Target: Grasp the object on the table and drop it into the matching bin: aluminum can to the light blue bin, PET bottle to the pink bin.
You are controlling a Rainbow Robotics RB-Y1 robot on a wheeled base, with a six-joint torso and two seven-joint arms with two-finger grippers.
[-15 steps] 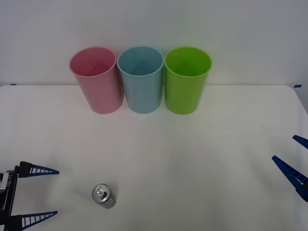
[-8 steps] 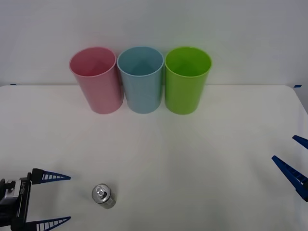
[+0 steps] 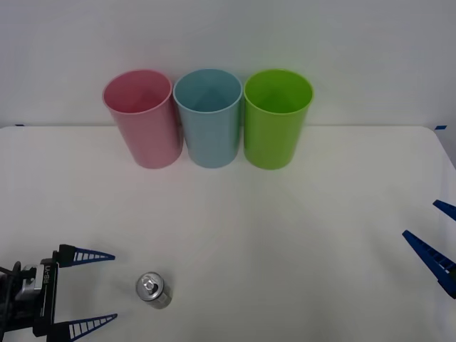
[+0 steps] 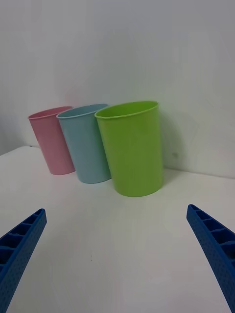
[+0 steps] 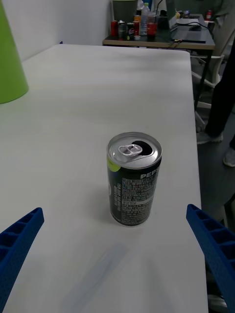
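Aluminum can (image 3: 152,290) stood upright on the table (image 3: 285,228), near front-left corner, well apart from the bins at the back. Left claw (image 3: 89,291) sat just beside it, fingers spread wide, holding nothing, w/ the can lined up between them in the left wrist view (image 5: 133,178). Right claw (image 3: 436,239) waited at the right edge, also released & empty.

Progress, as I judged it: early. No grasp yet; can not lifted. Left to do: close in on can, grip, carry to light blue bin (image 3: 208,117), drop. That bin stood between pink bin (image 3: 142,117) & a lime green cup (image 3: 276,117), rims close together, so the drop would need care.

Hard to make out: bin insides mostly unseen; left claw partly cut off at the frame edge; right claw's body out of frame too.
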